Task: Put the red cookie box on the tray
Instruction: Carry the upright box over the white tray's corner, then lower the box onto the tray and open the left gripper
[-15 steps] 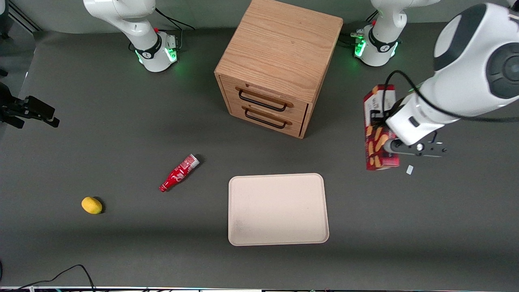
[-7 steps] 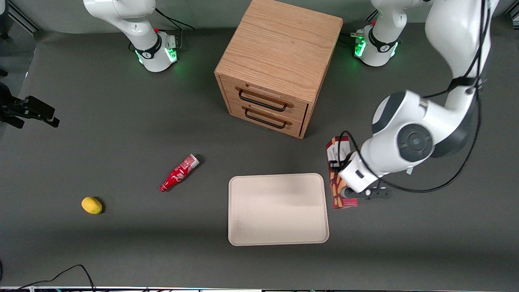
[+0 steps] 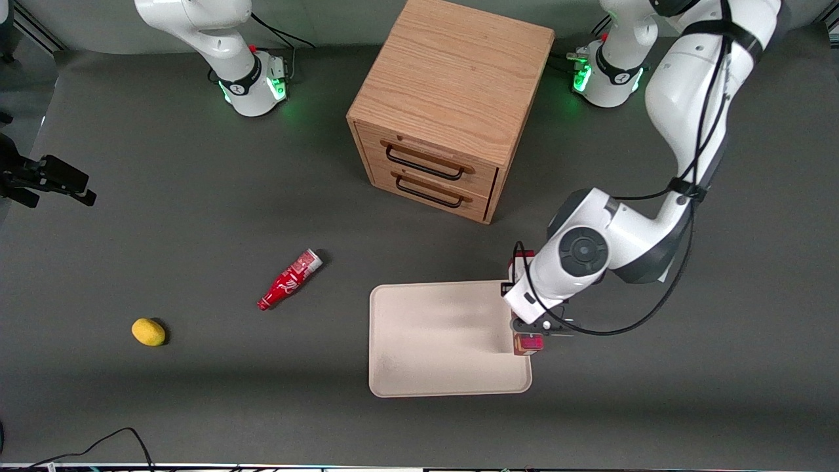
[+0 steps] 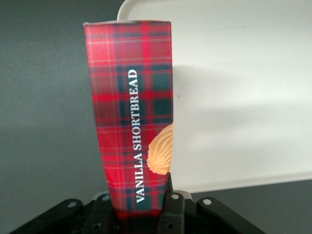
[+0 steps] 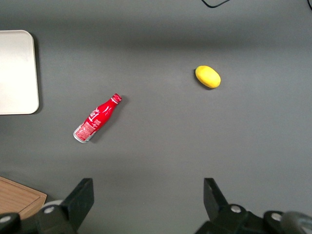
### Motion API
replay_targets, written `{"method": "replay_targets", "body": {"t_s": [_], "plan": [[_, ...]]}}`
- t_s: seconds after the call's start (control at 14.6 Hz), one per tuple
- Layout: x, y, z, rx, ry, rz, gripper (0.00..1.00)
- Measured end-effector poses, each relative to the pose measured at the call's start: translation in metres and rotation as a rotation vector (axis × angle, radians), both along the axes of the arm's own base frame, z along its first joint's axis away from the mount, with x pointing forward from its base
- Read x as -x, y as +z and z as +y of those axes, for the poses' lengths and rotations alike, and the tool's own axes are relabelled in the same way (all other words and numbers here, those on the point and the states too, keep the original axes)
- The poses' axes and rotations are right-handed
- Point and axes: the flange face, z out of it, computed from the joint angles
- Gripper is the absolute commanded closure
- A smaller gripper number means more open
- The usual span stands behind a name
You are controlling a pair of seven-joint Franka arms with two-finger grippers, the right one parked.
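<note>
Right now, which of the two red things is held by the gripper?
The red cookie box, plaid and marked vanilla shortbread: the gripper is shut on it over the tray edge. The small red bottle lies alone toward the parked arm's end.

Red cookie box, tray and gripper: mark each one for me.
red cookie box (image 4: 131, 122), left wrist view, plaid side panel.
tray (image 3: 432, 341), front view, bare floor.
gripper (image 4: 139, 207), left wrist view, between fingertips clamping the box.

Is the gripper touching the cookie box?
Touching. Left wrist view: the gripper is shut on the red cookie box, fingers pressed against both sides, above the tray edge.
</note>
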Motion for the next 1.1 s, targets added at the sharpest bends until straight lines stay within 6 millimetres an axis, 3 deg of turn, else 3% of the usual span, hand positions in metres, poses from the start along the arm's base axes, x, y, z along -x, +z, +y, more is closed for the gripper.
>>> {"method": "replay_targets", "body": {"t_s": [0.21,0.62,0.82,1.1], "plan": [[-0.001,-0.019,-0.003,0.005,-0.002,-0.01,1.0],[0.001,-0.026,-0.021,0.039,-0.01,-0.033,1.0],[-0.008,-0.025,-0.029,0.04,-0.006,-0.057,1.0],[-0.025,-0.023,-0.02,0.037,0.019,-0.083,1.0]]}}
